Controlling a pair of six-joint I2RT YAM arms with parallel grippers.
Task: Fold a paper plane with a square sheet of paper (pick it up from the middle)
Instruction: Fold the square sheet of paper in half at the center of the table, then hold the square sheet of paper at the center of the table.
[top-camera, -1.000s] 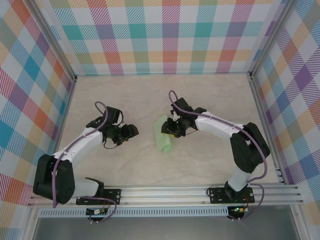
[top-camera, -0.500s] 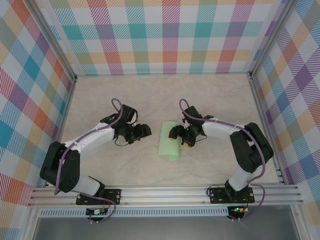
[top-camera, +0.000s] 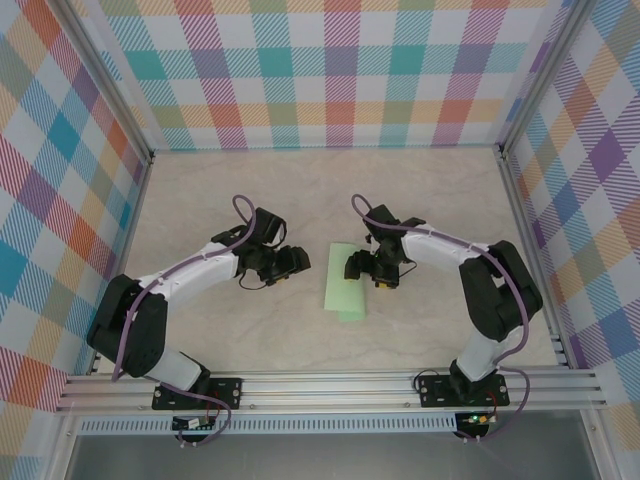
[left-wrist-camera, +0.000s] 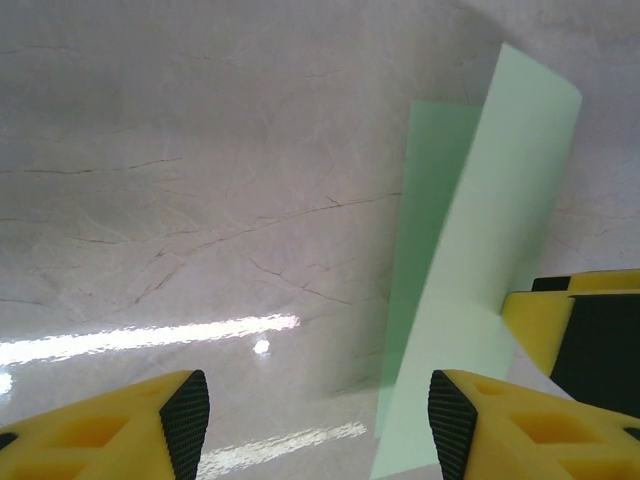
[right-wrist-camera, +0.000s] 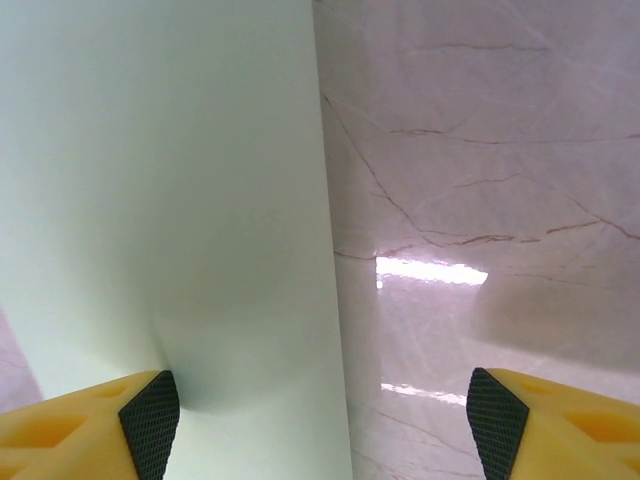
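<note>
The square sheet of paper (top-camera: 343, 291) is a pale mint-green folded oblong lying near the middle of the table. My right gripper (top-camera: 361, 271) sits at its right edge, and my left gripper (top-camera: 296, 262) is a little off its left edge. In the right wrist view the paper (right-wrist-camera: 170, 200) spreads under my open right gripper (right-wrist-camera: 322, 420) and bulges slightly against the left fingertip (right-wrist-camera: 150, 410). Seen from the left wrist, the paper (left-wrist-camera: 480, 250) has one flap leaning up beside the right fingertip (left-wrist-camera: 450, 420) of my open left gripper (left-wrist-camera: 318, 425), which has bare table between its pads.
The marbled tabletop (top-camera: 250, 190) is fenced by checked walls on three sides and an aluminium rail (top-camera: 330, 385) at the near edge. A yellow finger (left-wrist-camera: 585, 330) of the right gripper shows just beyond the paper in the left wrist view.
The right gripper has opened and let go of the curled paper, which now lies flatter on the table. The left arm has swung right, closer to the paper.
</note>
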